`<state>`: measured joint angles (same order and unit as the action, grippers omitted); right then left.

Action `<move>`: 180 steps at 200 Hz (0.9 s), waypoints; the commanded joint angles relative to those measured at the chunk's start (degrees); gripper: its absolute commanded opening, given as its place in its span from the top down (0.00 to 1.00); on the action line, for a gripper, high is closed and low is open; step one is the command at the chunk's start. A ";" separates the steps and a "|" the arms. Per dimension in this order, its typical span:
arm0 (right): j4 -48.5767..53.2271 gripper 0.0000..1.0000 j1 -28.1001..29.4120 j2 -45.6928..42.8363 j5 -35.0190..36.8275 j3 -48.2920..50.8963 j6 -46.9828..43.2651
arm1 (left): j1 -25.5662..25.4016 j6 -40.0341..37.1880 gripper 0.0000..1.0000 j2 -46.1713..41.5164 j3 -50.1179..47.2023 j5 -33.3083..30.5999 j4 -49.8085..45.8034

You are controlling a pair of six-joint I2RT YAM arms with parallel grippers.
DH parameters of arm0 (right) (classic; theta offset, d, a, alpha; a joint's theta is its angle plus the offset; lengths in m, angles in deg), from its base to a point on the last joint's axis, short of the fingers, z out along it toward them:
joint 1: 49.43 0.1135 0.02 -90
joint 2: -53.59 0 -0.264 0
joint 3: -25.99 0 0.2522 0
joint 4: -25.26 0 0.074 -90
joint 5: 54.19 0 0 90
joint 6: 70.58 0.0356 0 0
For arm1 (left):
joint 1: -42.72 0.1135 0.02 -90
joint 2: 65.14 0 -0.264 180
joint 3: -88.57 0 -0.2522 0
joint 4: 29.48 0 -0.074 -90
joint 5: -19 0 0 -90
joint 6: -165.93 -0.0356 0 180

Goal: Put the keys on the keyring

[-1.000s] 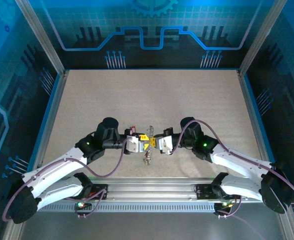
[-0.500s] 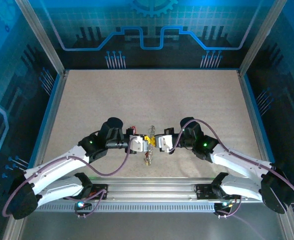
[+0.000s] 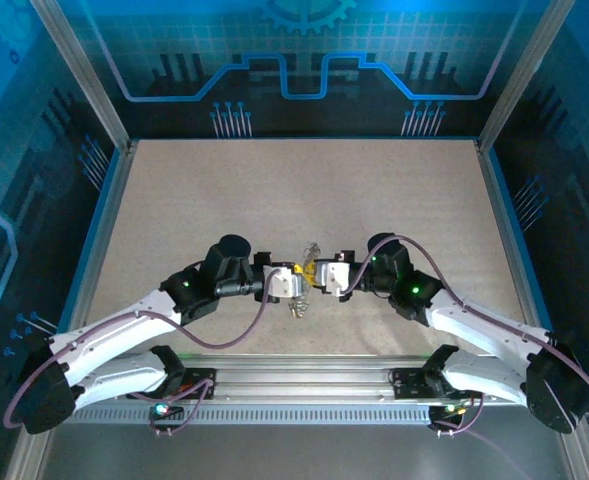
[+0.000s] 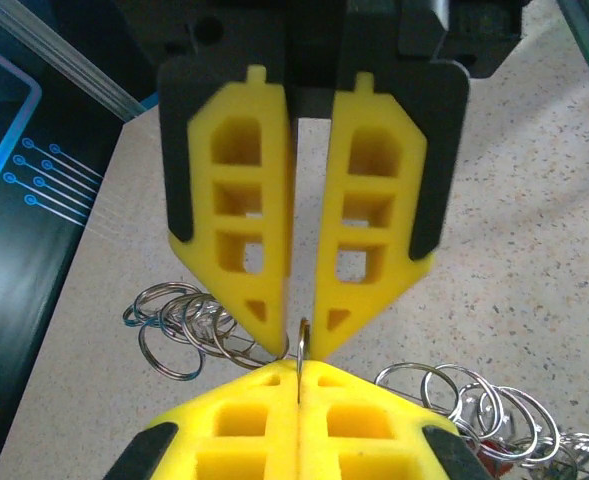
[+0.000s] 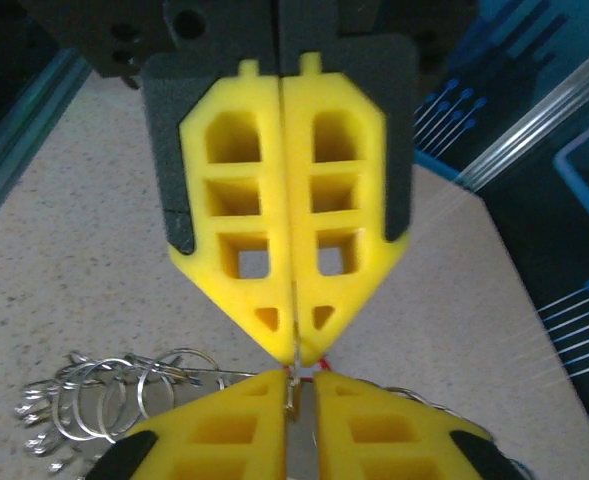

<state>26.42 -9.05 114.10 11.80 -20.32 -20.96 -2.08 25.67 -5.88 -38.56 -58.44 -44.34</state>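
Well, your left claw (image 4: 300, 375) is pressed fully together. The thin edge of the keyring (image 4: 302, 335) stands up out of the seam between its yellow fingers (image 4: 189, 430), so it is clamped on that ring. Your right claw (image 5: 295, 382) faces it tip to tip, almost touching, with its own fingers (image 4: 236, 225) a narrow slit apart. The ring's top edge pokes into the mouth of that slit, and from your left wrist view the pads do not press on it. In your right wrist view a small silvery piece sits in the slit right at the tips, with a red bit (image 5: 321, 370) just beside it. Both are too small for you to say whether they belong to a key. Bunches of rings (image 4: 179, 325) fan out on either side of the pinch. From overhead, one bunch lies toward the far edge of the bench (image 3: 274, 190) and the other toward the near edge. They do not rest on the surface but hang from the pinched ring. The meeting point sits over the near half of the bench, about midway between its left and right edges, and both arms reach in from the near corners.
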 commanded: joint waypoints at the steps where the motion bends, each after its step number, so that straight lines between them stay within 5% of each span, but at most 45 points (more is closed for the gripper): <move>1: -4.92 0.82 -2.28 -1.95 -2.17 1.91 4.54 | -0.02 3.65 1.00 -1.48 -0.53 3.05 4.13; 83: -8.94 0.79 -7.12 -7.71 -11.45 6.38 6.21 | 4.42 16.95 1.00 -0.77 -7.19 18.58 25.96; 180: -12.30 0.79 -7.35 -6.36 -14.83 5.93 8.39 | 4.80 20.05 1.00 3.12 -9.55 24.17 37.54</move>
<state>17.26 -15.76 107.72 -1.31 -14.42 -14.39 2.23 43.74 -3.56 -47.10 -38.33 -14.07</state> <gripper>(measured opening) 0.210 0.052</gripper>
